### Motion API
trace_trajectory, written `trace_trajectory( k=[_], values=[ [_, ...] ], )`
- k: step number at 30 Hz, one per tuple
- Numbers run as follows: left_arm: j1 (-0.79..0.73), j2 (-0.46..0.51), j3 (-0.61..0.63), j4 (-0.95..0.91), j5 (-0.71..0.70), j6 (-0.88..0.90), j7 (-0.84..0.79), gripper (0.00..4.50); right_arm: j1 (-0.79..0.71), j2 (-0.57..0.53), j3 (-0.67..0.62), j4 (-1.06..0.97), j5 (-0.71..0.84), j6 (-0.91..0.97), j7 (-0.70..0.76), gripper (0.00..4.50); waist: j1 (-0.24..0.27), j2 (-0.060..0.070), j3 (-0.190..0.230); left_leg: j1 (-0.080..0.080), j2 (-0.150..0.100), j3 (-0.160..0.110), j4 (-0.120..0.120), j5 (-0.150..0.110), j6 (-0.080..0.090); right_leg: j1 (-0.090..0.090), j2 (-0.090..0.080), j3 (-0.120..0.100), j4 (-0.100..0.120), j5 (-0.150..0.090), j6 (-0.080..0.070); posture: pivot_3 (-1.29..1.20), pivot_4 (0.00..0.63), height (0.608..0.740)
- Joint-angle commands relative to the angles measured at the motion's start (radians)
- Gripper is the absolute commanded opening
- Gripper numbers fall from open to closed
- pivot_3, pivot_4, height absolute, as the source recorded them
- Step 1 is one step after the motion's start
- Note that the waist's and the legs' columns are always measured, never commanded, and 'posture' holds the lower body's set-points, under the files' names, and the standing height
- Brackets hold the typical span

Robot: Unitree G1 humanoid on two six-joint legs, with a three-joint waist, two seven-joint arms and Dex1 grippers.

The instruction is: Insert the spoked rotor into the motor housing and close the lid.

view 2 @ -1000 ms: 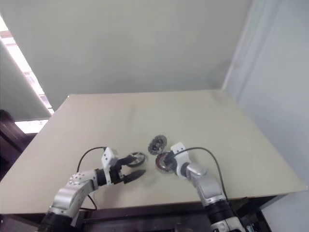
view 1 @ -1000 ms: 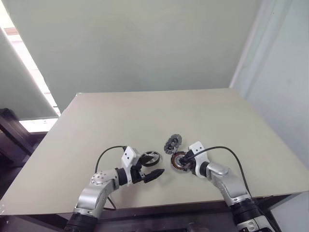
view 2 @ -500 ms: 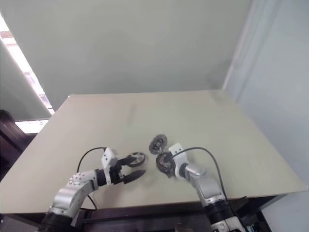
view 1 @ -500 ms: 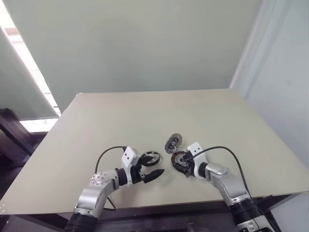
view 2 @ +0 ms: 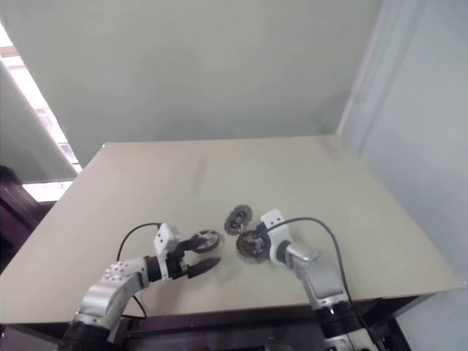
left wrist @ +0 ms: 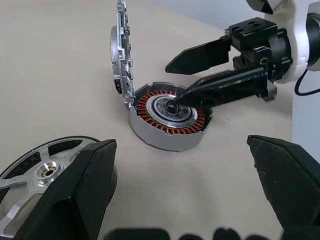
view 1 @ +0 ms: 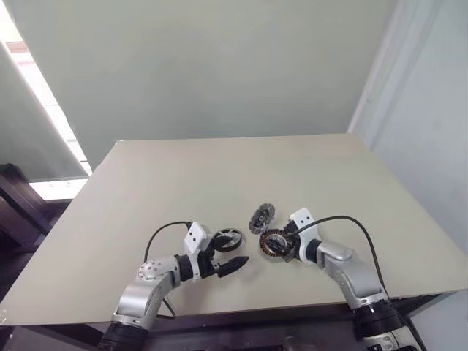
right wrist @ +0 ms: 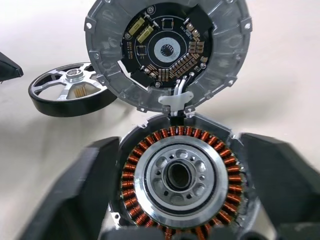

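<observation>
The spoked rotor [left wrist: 35,172], a silver wheel, lies flat on the table right beside one finger of my left gripper [view 1: 235,250], which stands open with nothing between its fingers. The motor housing [left wrist: 170,117], with its copper windings, rests to the rotor's right. The lid [left wrist: 121,47] is attached at the housing's far edge and stands upright, its circuit side [right wrist: 167,50] facing my right arm. My right gripper [left wrist: 170,85] is open and hovers over the housing, one finger [left wrist: 225,87] lying across it with its tip above the centre.
The beige table [view 1: 219,168] stretches away behind the parts. Its front edge runs just below both arms. A black cable [view 1: 164,230] loops over the left wrist and another cable [view 1: 351,227] over the right. A wall stands behind the table.
My right gripper's fingers have spread apart around the housing and the hand has lifted slightly. The left arm, the rotor and the lid have stayed put.
</observation>
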Motion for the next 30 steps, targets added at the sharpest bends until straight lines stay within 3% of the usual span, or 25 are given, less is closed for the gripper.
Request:
trace_trajectory(
  k=[1, 9, 30],
  values=[
    [-0.021, 0.004, 0.000, -0.021, 0.001, -0.013, -0.009, 4.50, -0.007, -0.016, 0.005, -0.049, -0.013, 0.006, -0.007, 2.85, 0.000, 0.000, 0.000, 0.000, 0.000, 0.000, 0.000, 0.000, 0.000, 0.000, 0.000, 0.000, 0.000, 0.000, 0.000, 0.00, 0.000, 0.740],
    [-0.021, 0.004, -0.001, -0.022, 0.002, -0.013, -0.008, 4.50, -0.009, -0.015, 0.036, -0.037, -0.024, 0.025, -0.004, 0.03, 0.000, 0.000, 0.000, 0.000, 0.000, 0.000, 0.000, 0.000, 0.000, 0.000, 0.000, 0.000, 0.000, 0.000, 0.000, 0.00, 0.000, 0.740],
    [-0.015, 0.004, 0.000, -0.037, 0.001, -0.007, 0.000, 4.50, -0.065, 0.016, 0.068, 0.103, -0.074, -0.033, -0.044, 0.03, -0.001, 0.000, 0.000, 0.000, 0.000, 0.000, 0.000, 0.000, 0.000, 0.000, 0.000, 0.000, 0.000, 0.000, 0.000, 0.00, 0.000, 0.740]
  ],
)
